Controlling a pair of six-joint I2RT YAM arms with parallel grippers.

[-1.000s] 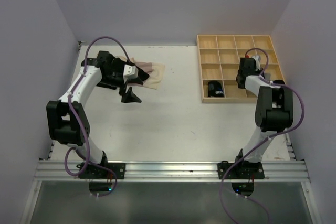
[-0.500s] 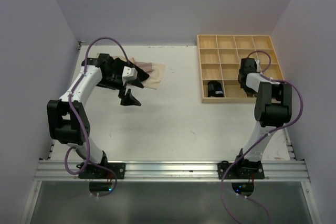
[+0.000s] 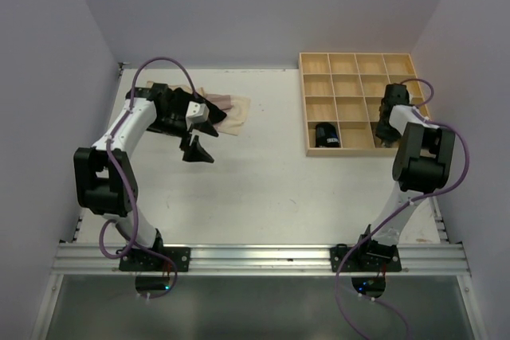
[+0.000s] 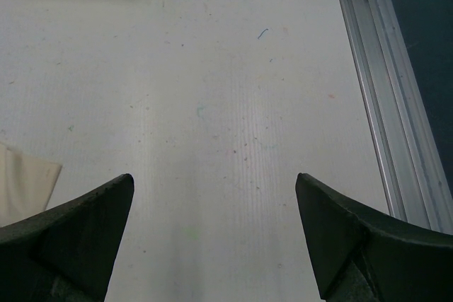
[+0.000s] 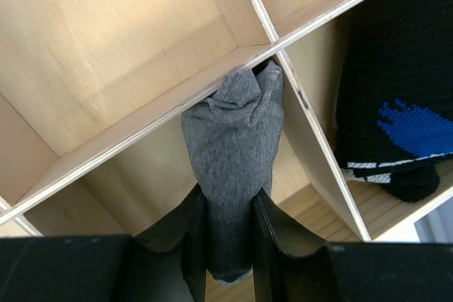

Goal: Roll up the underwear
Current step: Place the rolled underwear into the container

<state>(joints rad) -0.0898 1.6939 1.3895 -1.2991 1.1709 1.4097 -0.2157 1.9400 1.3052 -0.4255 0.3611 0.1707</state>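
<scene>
In the wooden tray (image 3: 303, 106) at the far right of the desk (image 3: 263, 185), the right gripper (image 5: 230, 206) reaches down into a compartment. Its fingers (image 5: 195, 235) are closed narrow on the grey underwear (image 5: 233, 132), a tight upright bundle pinched from both sides. The top of the bundle presses against the corner where two dividers meet. In the neighbouring compartment, seen from the right wrist, lies a black roll (image 5: 386, 104) with a blue pattern and a white-lettered band. From above, this roll (image 3: 326, 134) sits in the tray's near row, at the right end.

On the far left of the desk, the left gripper (image 3: 205, 131) stands with its fingers (image 4: 78, 228) spread wide and nothing between them, only bare desk below. Just beside it, on the far side, lies the pale beige underwear (image 3: 233, 109), loose and unrolled; a corner of it (image 4: 21, 185) shows at the edge of the left wrist view, next to one finger.
</scene>
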